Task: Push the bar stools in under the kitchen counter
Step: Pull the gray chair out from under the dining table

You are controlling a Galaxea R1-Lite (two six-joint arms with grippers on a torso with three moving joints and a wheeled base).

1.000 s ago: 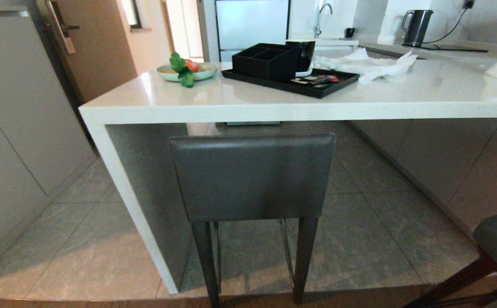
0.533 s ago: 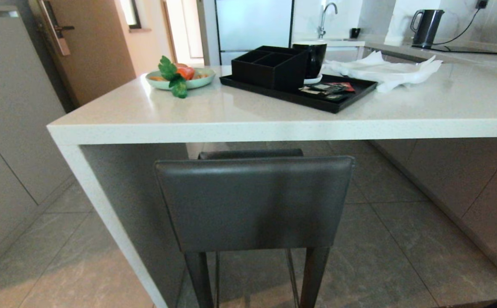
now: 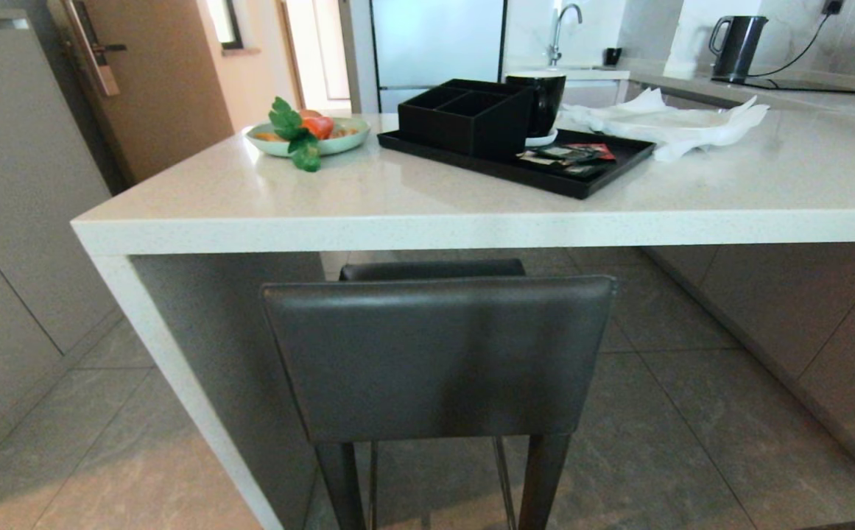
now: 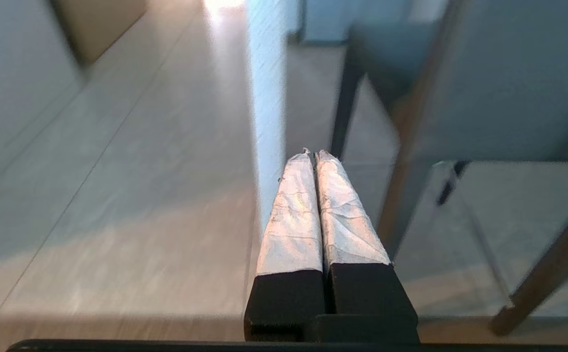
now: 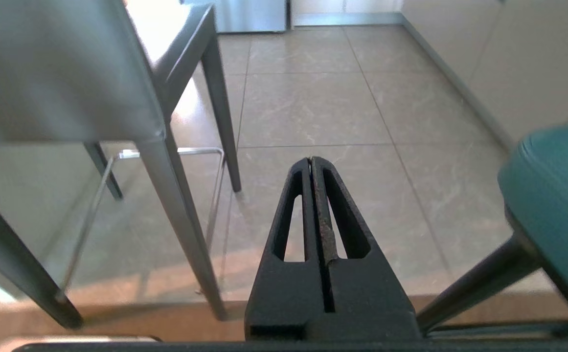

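Note:
The grey leather bar stool (image 3: 438, 357) stands right before me, its low back just short of the kitchen counter's (image 3: 427, 224) white slab edge and its seat (image 3: 433, 269) under the slab. In the right wrist view the grey bar stool (image 5: 58, 68) is on one side and the teal bar stool (image 5: 553, 190) on the other. Low over the floor tiles between them hangs my right gripper (image 5: 310, 159), shut and empty. My left gripper (image 4: 314, 154) is shut and empty too, pointing at the counter's white panel leg (image 4: 266, 98). Neither gripper shows in the head view.
On the counter sit a black tray (image 3: 596, 177) with an organiser box (image 3: 464, 118) and a mug, a bowl of produce (image 3: 305, 136) and a white cloth (image 3: 670, 121). Grey cabinets (image 3: 7, 221) stand to the left, lower cabinets (image 3: 803, 309) to the right.
The whole head view has shifted as the camera came closer to the counter. The grey stool's back looms larger, its seat now shows under the slab, and the teal stool has slid off to the right.

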